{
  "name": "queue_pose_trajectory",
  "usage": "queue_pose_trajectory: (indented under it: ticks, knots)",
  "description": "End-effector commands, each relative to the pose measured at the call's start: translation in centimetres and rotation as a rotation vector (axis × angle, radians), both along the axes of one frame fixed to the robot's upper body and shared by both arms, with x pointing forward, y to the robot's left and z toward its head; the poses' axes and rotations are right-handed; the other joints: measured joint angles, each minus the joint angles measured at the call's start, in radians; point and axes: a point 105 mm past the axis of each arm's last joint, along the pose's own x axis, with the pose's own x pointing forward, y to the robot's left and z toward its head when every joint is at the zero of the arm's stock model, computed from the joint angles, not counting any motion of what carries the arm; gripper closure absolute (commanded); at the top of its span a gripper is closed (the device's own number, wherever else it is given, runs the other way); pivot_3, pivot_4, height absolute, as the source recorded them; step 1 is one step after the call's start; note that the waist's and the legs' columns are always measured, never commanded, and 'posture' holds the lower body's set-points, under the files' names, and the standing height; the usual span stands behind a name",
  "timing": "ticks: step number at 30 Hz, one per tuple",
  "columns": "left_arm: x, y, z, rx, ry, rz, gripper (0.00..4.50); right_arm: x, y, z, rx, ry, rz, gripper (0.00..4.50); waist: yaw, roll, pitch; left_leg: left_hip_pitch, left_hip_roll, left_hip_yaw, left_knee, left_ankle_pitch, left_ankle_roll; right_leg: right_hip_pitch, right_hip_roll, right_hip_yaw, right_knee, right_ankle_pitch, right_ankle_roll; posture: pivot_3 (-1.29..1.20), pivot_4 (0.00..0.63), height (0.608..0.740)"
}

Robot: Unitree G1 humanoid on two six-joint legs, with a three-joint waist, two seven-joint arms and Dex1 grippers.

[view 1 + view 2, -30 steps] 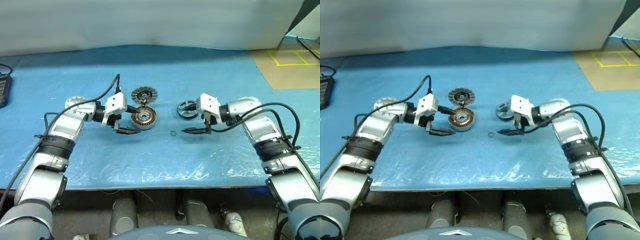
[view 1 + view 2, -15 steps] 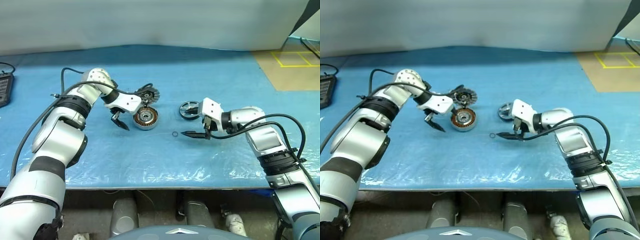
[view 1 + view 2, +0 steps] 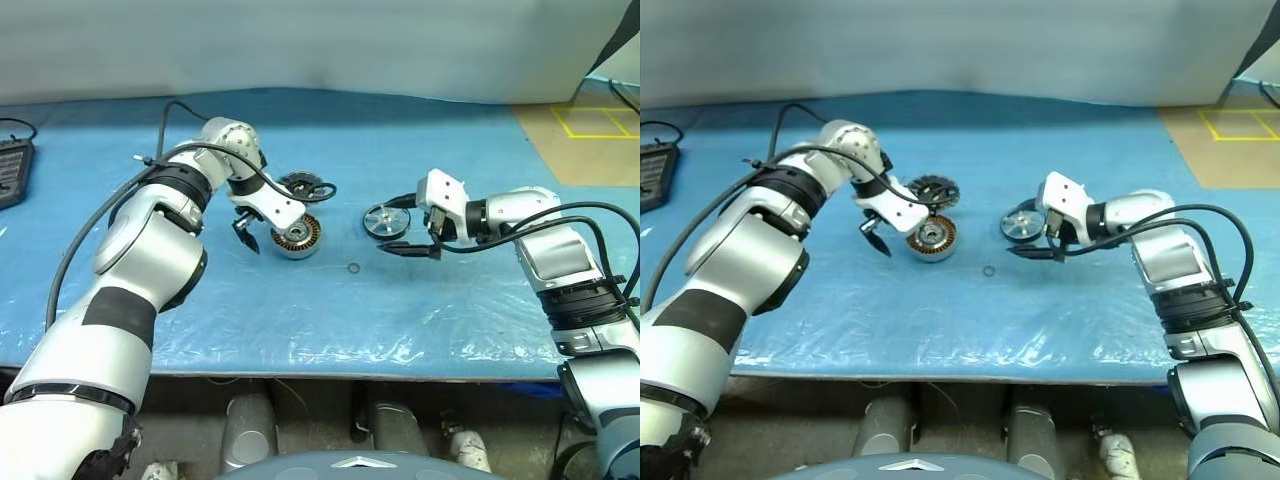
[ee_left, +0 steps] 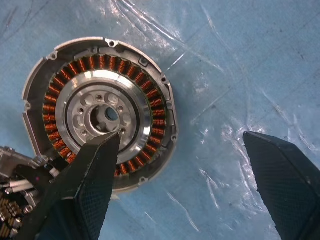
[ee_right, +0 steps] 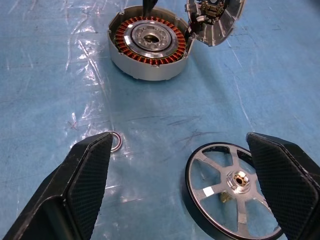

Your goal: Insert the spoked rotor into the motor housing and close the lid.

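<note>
The motor housing (image 3: pixel 297 236) lies on the blue sheet with its copper windings (image 4: pixel 57 97) facing up. The ribbed lid (image 3: pixel 300 185) leans tilted against its far side (image 5: pixel 215 20). To the right, the spoked rotor (image 3: pixel 378 220) lies flat. My left gripper (image 3: pixel 246 235) points down, open, just left of the housing, one finger (image 4: pixel 95 170) over the housing's rim. My right gripper (image 3: pixel 392 227) is open and empty, hovering at the rotor (image 5: pixel 235 192), which sits near one finger (image 5: pixel 280 170).
A small metal ring (image 3: pixel 352 268) lies on the sheet in front of the rotor and the housing. A black device (image 3: pixel 12 170) sits at the far left edge. Bare tan table top with yellow tape (image 3: pixel 590 125) lies beyond the sheet at the right.
My left elbow swung up and its gripper turned from level to pointing down beside the housing. My right gripper rose from near the small ring to the rotor.
</note>
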Motion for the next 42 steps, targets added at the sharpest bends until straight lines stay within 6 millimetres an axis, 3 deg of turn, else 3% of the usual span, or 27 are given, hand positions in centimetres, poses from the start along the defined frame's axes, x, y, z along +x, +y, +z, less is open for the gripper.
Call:
queue_pose_trajectory:
  ticks: [1, 11, 21, 42]
  knots:
    - [0.1, -0.6, 0.8, -0.006, -0.023, -0.017, 0.4, 0.0, 0.2, 1.6, 0.031, -0.061, 0.011, 0.0, 0.0, 0.0, 0.0, 0.0, 0.0, 0.0, 0.0, 0.0, 0.0, 0.0, 0.0, 0.0, 0.0, 0.0, 0.0, 0.0, 0.15, 0.74]
    - [0.1, -0.7, -1.1, 0.053, -0.021, -0.027, 0.4, -0.2, 0.2, 1.2, 0.05, -0.069, -0.009, 0.0, 0.002, 0.0, 0.0, 0.0, 0.0, 0.0, 0.0, 0.0, 0.001, 0.0, 0.0, 0.0, 0.0, 0.0, 0.0, 0.0, 0.15, 0.74]
    - [0.7, -1.1, -1.7, 0.043, -0.071, 0.008, 0.4, -0.3, 0.3, 0.9, 0.043, -0.066, -0.006, 0.0, 0.021, 0.0, 0.0, 0.006, 0.0, 0.0, 0.001, -0.002, 0.004, 0.005, -0.001, 0.0, 0.0, 0.0, 0.0, 0.0, 0.15, 0.74]
    - [0.6, -2.5, -0.1, 0.012, -0.082, -0.037, 0.4, 0.3, -0.4, 0.0, 0.019, -0.058, -0.033, 0.0, 0.023, 0.0, 0.0, 0.004, -0.001, 0.0, 0.001, -0.002, 0.004, 0.005, -0.001, 0.0, -0.001, 0.0, 0.0, 0.0, 0.15, 0.74]
